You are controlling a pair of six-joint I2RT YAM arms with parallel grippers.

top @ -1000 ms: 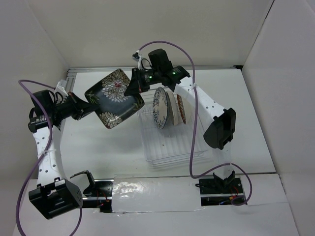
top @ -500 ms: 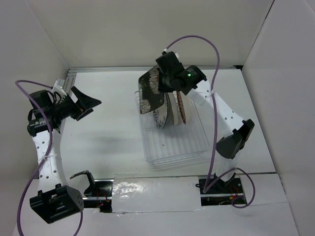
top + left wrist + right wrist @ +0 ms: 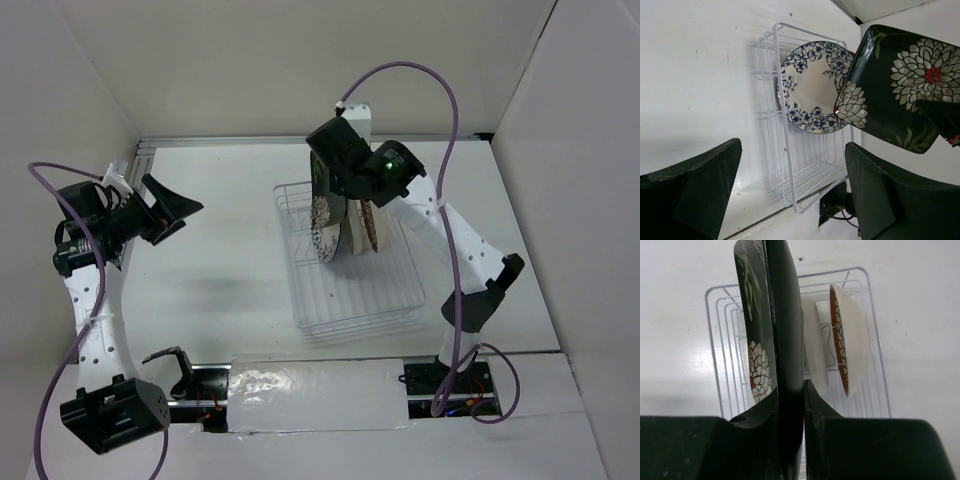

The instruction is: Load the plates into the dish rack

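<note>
My right gripper (image 3: 790, 392) is shut on the dark square floral plate (image 3: 776, 315), holding it on edge over the left part of the dish rack (image 3: 357, 322). From the left wrist view the plate's flowered face (image 3: 900, 85) shows beside the rack (image 3: 786, 150). Three plates stand upright in the rack: the blue-white floral one (image 3: 810, 87) (image 3: 325, 238), a plain cream one and the brown-rimmed one (image 3: 847, 340) (image 3: 368, 225). My left gripper (image 3: 168, 210) is open and holds nothing, at the far left of the table and well away from the rack.
White walls close the table in at the left, back and right. The right arm's purple cable (image 3: 440, 110) arches above the rack. The arm bases (image 3: 110, 410) sit at the near edge.
The left gripper let go of the dark square plate and opened. The right gripper carried the plate right, turned it on edge and brought it over the rack.
</note>
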